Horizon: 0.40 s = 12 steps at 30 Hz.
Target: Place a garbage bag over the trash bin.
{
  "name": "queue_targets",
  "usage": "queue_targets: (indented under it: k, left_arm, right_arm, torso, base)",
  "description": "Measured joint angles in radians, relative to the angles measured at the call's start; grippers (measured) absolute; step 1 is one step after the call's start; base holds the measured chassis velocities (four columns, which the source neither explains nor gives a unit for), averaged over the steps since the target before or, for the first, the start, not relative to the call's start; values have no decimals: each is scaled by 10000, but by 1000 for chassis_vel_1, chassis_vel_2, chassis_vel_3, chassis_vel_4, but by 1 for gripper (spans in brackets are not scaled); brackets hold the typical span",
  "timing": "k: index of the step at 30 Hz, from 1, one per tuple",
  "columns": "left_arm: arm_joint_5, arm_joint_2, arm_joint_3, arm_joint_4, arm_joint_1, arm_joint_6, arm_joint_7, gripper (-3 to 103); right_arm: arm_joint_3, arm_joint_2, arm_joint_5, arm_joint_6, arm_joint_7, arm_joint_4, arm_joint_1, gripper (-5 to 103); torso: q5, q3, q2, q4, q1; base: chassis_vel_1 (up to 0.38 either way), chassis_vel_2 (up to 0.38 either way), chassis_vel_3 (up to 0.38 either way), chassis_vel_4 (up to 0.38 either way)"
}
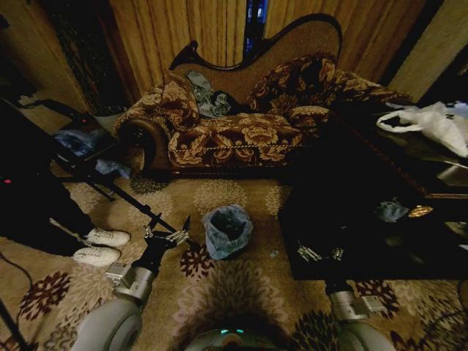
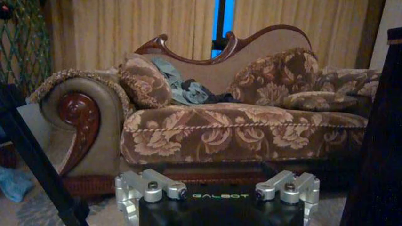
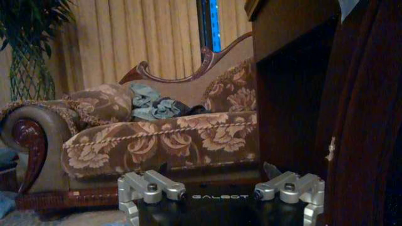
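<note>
patterned carpet (image 1: 241,289) covers the floor before an ornate sofa (image 1: 241,117) at the far side. near the middle stands the trash bin (image 1: 227,232), its black body almost hidden by the garbage bag (image 1: 216,235), whose light blue film drapes over the rim and down the sides (the mouth stays dark inside). just left of it the left pincer (image 1: 167,228) hangs with its fingers spread wide, apart from the bag. right of the bin, the right pincer (image 1: 319,254) sits against a dark surface (image 1: 365,219); its state is hard to make out.
</note>
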Motion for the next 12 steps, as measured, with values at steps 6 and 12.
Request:
queue_targets:
  k: [6,12]
  left_arm:
    - [0,0,0,0,0,0,0,100]
    - [0,0,0,0,0,0,0,100]
  right_arm:
    - [0,0,0,0,0,0,0,100]
    - [0,0,0,0,0,0,0,100]
  torso:
    - [0,0,0,0,0]
    - [0,0,0,0,0]
  base:
    - [0,0,0,0]
    - [0,0,0,0]
